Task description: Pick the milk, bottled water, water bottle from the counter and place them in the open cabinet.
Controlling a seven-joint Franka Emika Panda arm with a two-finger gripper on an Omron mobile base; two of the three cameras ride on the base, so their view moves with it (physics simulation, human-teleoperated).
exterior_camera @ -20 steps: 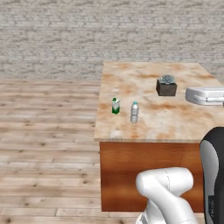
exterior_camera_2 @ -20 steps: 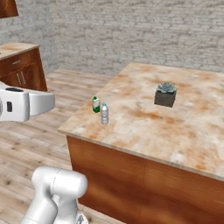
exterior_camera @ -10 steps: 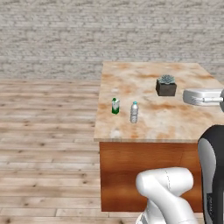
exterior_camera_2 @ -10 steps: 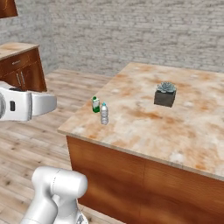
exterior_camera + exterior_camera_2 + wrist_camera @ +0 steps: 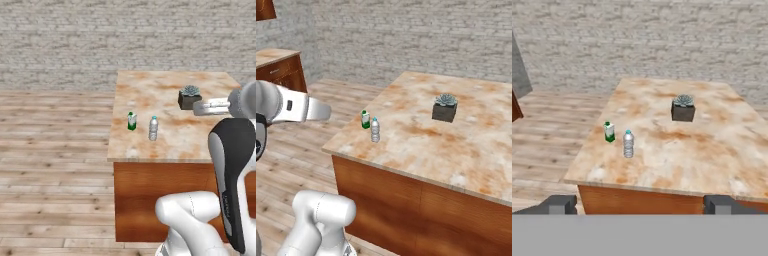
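Nothing on the table (image 5: 165,145) has shifted since the earlier frames; only the arm has swung a little, its white link reaching further toward the island in the right base view. The gripper (image 5: 640,204) hangs well back from the table's near edge, jaws spread fully, holding nothing.

Taking the potted succulent (image 5: 189,97) as landmark: the milk (image 5: 131,121) and the bottled water (image 5: 153,128) stand side by side, well apart from it, toward the table's left edge. Both are upright, long axes vertical, the carton's peak and the blue cap pointing up. No other water bottle can be made out.

The step in hand looks like the approach. It would go best by closing in level on one item from the open side, jaws straddling its body mid-height, without nudging its close neighbour.
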